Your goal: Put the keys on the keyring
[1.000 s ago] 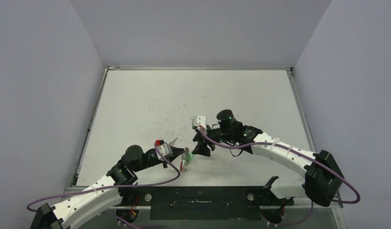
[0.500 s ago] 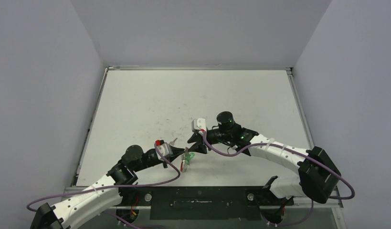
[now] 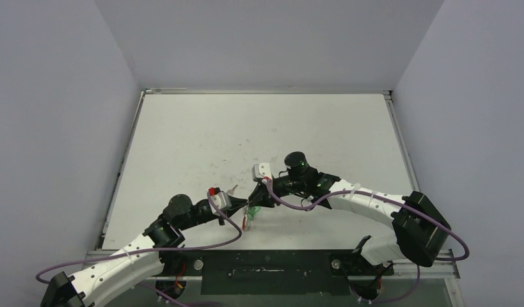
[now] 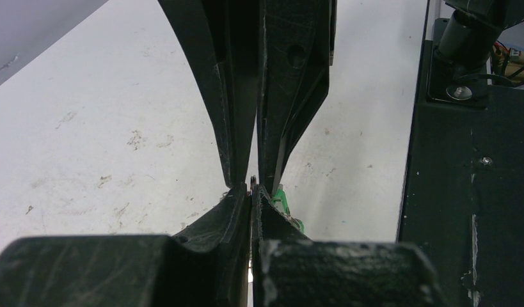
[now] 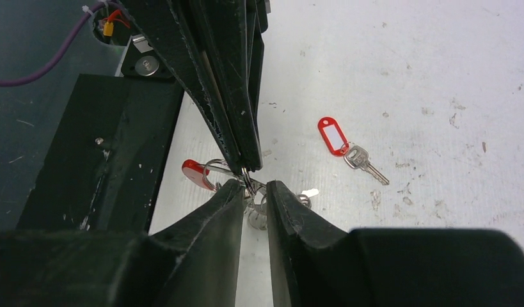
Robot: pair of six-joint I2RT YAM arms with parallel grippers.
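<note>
red-arc keyring (image 5: pixel 196 174), silver loops pinched in closed left jaws; right jaws narrowly apart around loops.

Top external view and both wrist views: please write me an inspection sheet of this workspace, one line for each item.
Surface: white table, scuffed and stained.
Job's things: keyring is up at the fingertips, with a green tag beside it; red-tagged key lies loose, apart.
Clutter: nothing seen.
Grippers: left gripper is shut on the keyring; right gripper has its jaws slightly apart around the silvery loops.
Cables: purple cables run along both arms.
Surroundings: grey walls; black base plate.
</note>
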